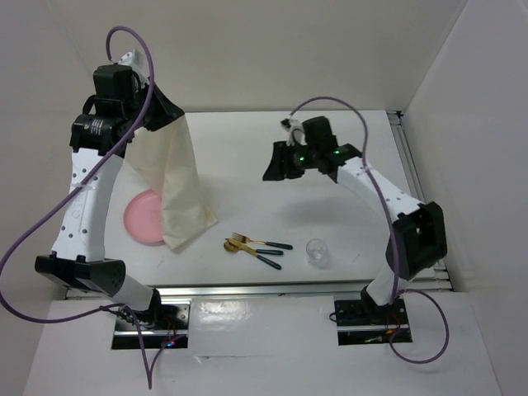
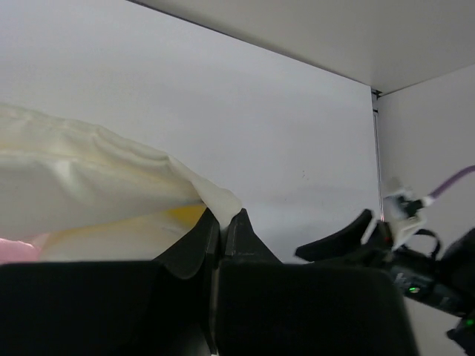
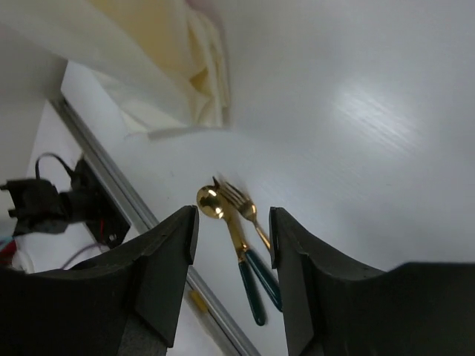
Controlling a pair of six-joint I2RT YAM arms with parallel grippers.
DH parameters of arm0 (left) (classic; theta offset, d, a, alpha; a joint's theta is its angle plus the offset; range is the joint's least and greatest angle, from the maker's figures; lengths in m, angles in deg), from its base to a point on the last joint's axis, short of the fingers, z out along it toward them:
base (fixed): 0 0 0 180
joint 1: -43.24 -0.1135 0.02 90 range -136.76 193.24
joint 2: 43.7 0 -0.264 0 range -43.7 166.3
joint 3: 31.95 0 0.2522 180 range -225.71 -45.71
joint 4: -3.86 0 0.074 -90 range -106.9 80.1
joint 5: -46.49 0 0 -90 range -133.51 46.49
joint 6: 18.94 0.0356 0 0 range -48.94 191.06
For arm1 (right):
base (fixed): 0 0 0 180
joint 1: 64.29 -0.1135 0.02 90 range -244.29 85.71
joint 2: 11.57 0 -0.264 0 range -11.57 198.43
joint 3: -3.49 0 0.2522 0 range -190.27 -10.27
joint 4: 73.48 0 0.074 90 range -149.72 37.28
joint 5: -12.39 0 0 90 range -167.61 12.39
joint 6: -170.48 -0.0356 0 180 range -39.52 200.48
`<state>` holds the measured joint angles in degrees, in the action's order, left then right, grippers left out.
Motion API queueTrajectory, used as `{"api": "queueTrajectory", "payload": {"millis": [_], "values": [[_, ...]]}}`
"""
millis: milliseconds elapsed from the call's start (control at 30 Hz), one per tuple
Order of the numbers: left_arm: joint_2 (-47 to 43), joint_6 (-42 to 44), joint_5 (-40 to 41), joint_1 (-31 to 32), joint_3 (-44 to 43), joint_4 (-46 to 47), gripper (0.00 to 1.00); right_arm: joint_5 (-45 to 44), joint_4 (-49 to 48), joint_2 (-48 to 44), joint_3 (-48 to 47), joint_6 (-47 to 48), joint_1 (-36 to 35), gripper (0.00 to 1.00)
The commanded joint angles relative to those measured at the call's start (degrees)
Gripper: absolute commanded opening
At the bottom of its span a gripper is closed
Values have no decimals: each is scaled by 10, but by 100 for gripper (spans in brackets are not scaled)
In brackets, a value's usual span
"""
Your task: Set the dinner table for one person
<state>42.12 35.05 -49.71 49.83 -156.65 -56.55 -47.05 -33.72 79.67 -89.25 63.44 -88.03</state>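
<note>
Left gripper point(image 2: 223, 216) was clamped on the hanging cream-coloured fabric cloth point(image 1: 183, 177), presumably for spreading on the white rectangular dinner table point(image 1: 247, 144); the right gripper point(image 3: 231, 222) was held parted and empty.

— What does the wrist camera show?
— The right gripper point(image 3: 232, 222) with its dark fingers point(image 3: 167, 274) apart and nothing between them. Beyond them a gold spoon point(image 3: 211, 202) and fork point(image 3: 249, 213), both green-handled, lie side by side on the white dinner table point(image 3: 356, 133).
— Anything else?
— A cream cloth point(image 3: 171, 67) at top left, near the metal rail point(image 3: 111, 167).
</note>
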Motion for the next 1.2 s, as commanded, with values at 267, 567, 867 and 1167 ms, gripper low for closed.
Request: {"api": "queueTrajectory", "payload": {"millis": [267,567,867,1167], "values": [[-5,25,0,3,-36,8,0,48,-283,118,50,96,-167,87],[-5,36,6,3,-46,-4,0,39,-410,211,37,111,-232,98],[-5,41,11,3,-46,-4,0,12,-442,297,-22,95,-256,93],[-10,41,11,3,-41,-4,0,-28,-485,334,-49,63,-262,68]]}}
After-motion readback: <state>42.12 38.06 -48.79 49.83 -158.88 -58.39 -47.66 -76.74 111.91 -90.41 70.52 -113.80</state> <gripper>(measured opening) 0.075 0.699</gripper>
